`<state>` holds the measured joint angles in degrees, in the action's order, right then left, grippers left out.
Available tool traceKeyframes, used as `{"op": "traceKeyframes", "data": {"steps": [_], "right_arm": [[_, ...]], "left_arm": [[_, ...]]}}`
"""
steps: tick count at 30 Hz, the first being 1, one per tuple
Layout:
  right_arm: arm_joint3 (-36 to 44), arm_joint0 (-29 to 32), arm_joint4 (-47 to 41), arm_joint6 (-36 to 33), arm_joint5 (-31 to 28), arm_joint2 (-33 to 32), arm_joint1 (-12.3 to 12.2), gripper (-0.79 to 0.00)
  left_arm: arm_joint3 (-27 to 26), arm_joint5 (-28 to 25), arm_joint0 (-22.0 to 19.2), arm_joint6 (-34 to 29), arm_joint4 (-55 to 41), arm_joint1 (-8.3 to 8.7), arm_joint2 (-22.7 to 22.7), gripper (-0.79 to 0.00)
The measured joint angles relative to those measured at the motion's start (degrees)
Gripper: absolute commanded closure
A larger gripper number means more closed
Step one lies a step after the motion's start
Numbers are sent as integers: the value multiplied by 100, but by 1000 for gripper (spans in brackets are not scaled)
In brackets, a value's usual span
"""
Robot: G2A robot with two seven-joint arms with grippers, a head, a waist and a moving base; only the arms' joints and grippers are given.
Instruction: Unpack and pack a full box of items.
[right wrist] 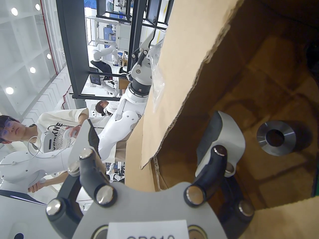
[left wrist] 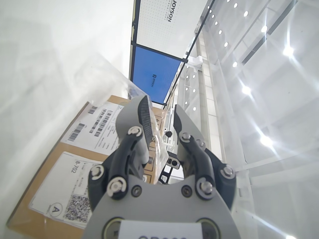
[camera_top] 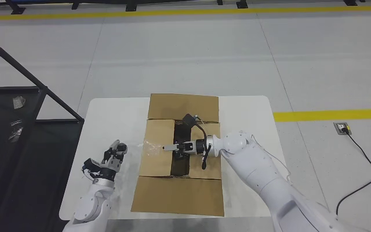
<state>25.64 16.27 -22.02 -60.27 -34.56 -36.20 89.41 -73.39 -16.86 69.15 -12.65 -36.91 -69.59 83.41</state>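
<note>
An open cardboard box (camera_top: 182, 107) sits mid-table with its flaps spread. My right gripper (camera_top: 175, 147) hangs open over the box mouth. In the right wrist view it (right wrist: 153, 120) straddles a flap's edge (right wrist: 174, 80), one finger outside and one inside. A metal cylinder (right wrist: 275, 138) stands on the box floor. My left gripper (camera_top: 116, 149) is beside the box's left side, pointing up. Its jaws (left wrist: 160, 115) are a little apart, with a clear plastic bag (left wrist: 109, 80) crumpled against one finger and trailing between them. The bag (camera_top: 148, 148) rests against the labelled box wall (left wrist: 74, 155).
The white table (camera_top: 249, 116) has bare room on both sides of the box. A black frame and dark bin (camera_top: 23, 122) stand off the table's left edge. Yellow tape (camera_top: 324, 115) marks the floor.
</note>
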Motion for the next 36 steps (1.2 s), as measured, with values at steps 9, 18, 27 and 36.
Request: {"op": "traceKeyframes", "data": {"steps": [9,18,27,36], "right_arm": [[-66,18,36,-14,1,-117,21,-785],[-143,26,38,-15,195,-225,59,-280],[-189,32,22,-58,390,-299,135,0],[-295,15,38,-66,476,-366,202,0]], "left_arm": [[-31,-20,36,10,70,-29,34,0],[-65,-63,87,-6,80,-56,98,0],[-91,-222,187,-67,63,-82,182,0],[-79,-308,222,-58,80,-109,239,0]]}}
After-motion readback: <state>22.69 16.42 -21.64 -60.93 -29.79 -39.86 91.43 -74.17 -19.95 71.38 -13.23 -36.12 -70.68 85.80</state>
